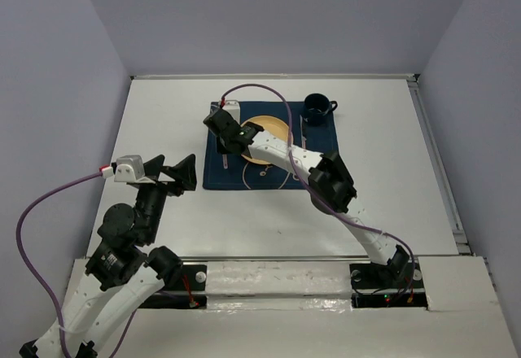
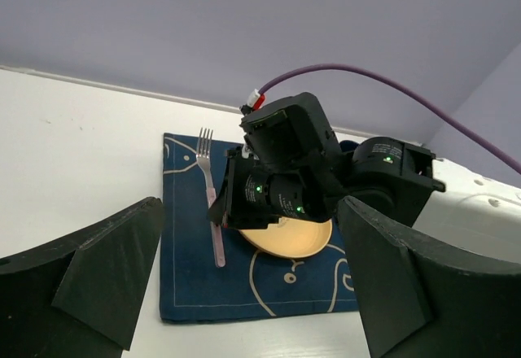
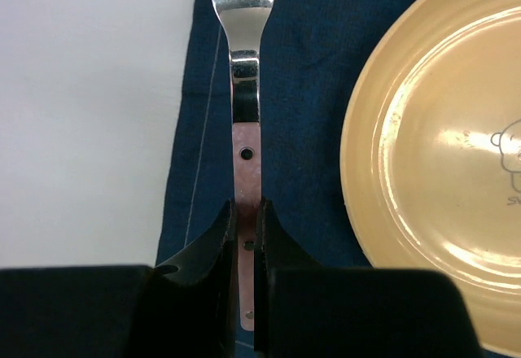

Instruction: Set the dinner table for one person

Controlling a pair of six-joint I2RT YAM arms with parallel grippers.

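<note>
Partly hidden, fork handle (image 3: pixel 247 150) clamped in right pincer (image 3: pixel 246 221), plate (image 3: pixel 431 171) cropped

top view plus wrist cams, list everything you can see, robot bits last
table: one, white, under everything
mat: one, dark blue with white outlines, middle of the table towards the far side
plate: one, yellow, on the mat
fork: one, silver with a pink handle, on the mat left of the plate
mug: one, dark blue, at the mat's far right corner
utensil: one, thin, on the mat right of the plate; too small to tell which kind
cables: two, purple, one on each arm
left arm: one, white and black, above the table left of the mat, jaws open
right arm: one, white and black, reaching over the mat, jaws shut on the fork handle
</note>
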